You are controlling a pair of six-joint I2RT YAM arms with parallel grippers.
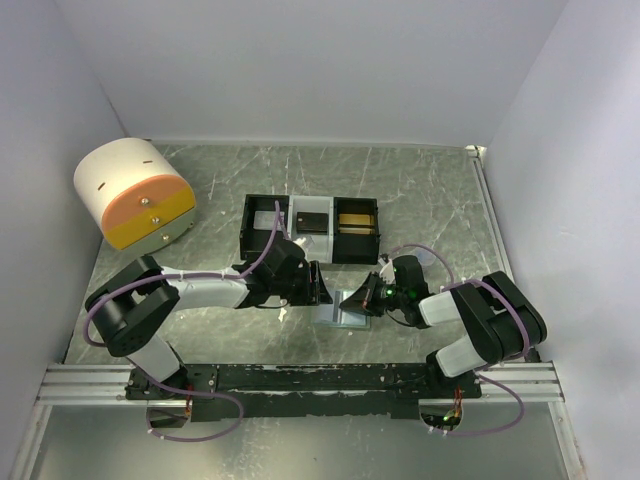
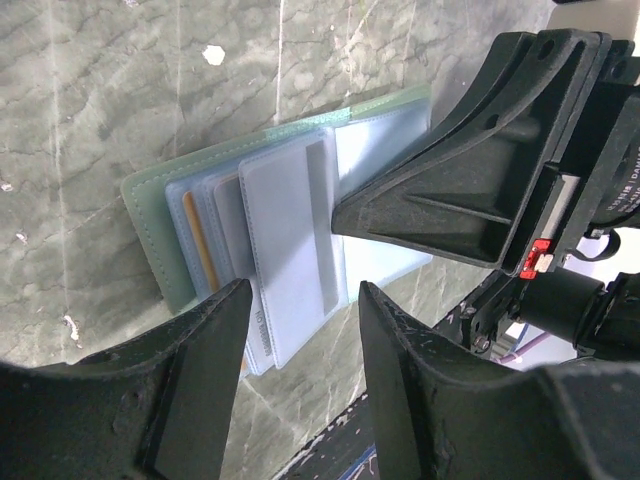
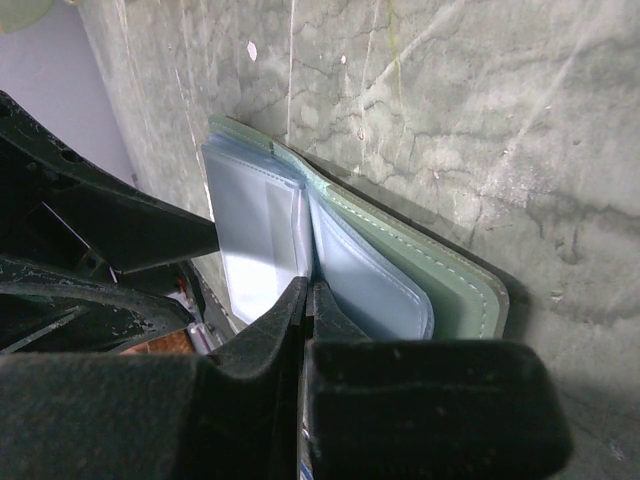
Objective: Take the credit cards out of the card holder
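The card holder [image 1: 345, 306] lies open on the table between my two grippers. In the left wrist view its sage-green cover [image 2: 150, 215] lies underneath and pale blue sleeves [image 2: 285, 240] fan out on top. One credit card shows as an orange edge [image 2: 200, 245] inside a sleeve; the other cards are hidden. My left gripper [image 2: 300, 300] is open and empty just short of the sleeves' near edge. My right gripper [image 3: 308, 292] is shut, its tips in the fold of the card holder [image 3: 380, 290] between two sleeves, pinching a thin leaf.
A black-and-white three-compartment tray [image 1: 310, 228] stands just behind the holder. A white and orange cylinder [image 1: 135, 195] sits at the back left. The right arm's black fingers [image 2: 450, 190] reach over the holder's right half. A metal rail [image 1: 300, 380] runs along the near edge.
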